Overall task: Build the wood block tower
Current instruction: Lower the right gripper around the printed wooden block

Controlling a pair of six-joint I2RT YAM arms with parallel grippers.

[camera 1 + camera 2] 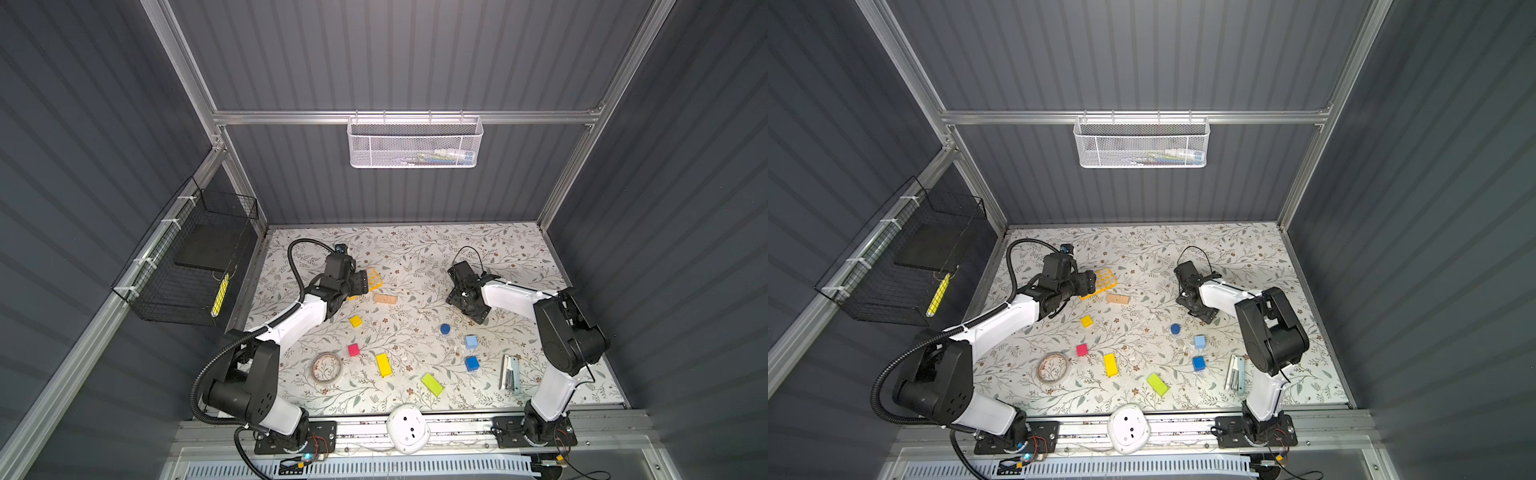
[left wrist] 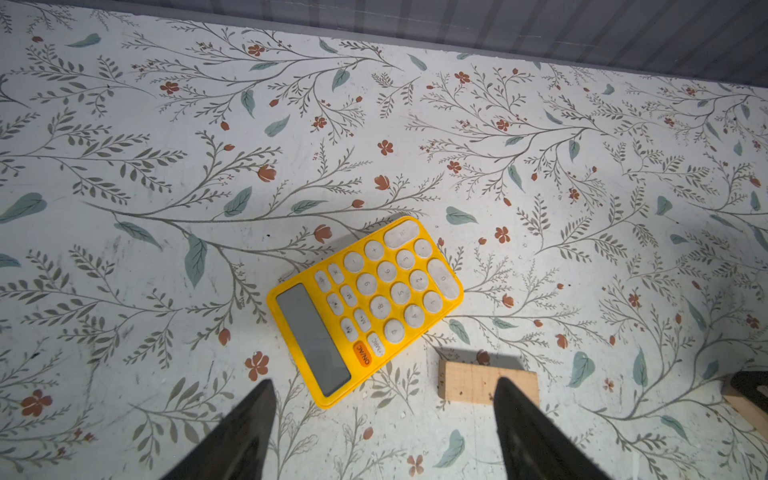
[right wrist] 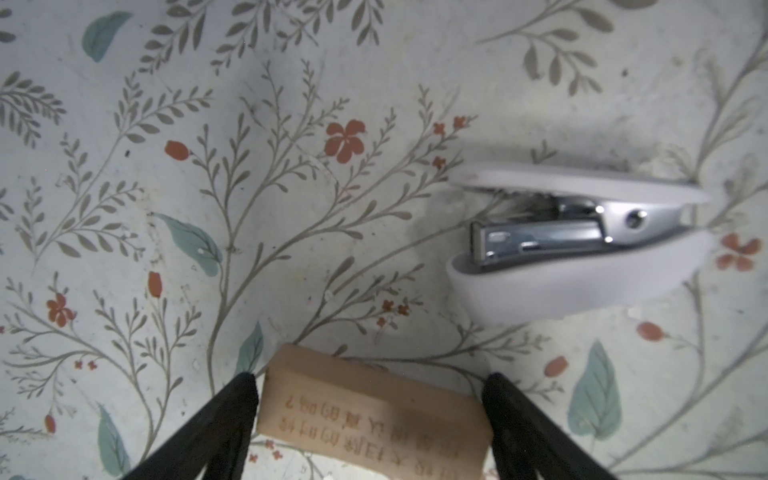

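1. Noting right gripper (image 3: 370, 382) straddling the tan bar (image 3: 374, 415), jaws standing apart at its two ends; firm contact not discernible.
2. Locating this bar well apart from the yellow calculator (image 2: 365, 307), beyond the second tan bar (image 2: 469, 380) lying just beside it.
3. Noting left gripper (image 2: 384, 386) hanging spread and empty above the calculator's display end.
4. Judging grasp underway; recommending closing squarely, lifting level.

1. Place: a robotics lab test cell is indicated.
2. Enclosure: an aluminium frame (image 1: 399, 117) is lined with grey ribbed panels (image 1: 374, 54).
3. Fittings: a left arm (image 1: 291, 320) and a right arm (image 1: 515, 297) are bolted to a front rail (image 1: 457, 426); a mesh basket (image 1: 414, 143) is hung behind the worktop (image 1: 415, 257).
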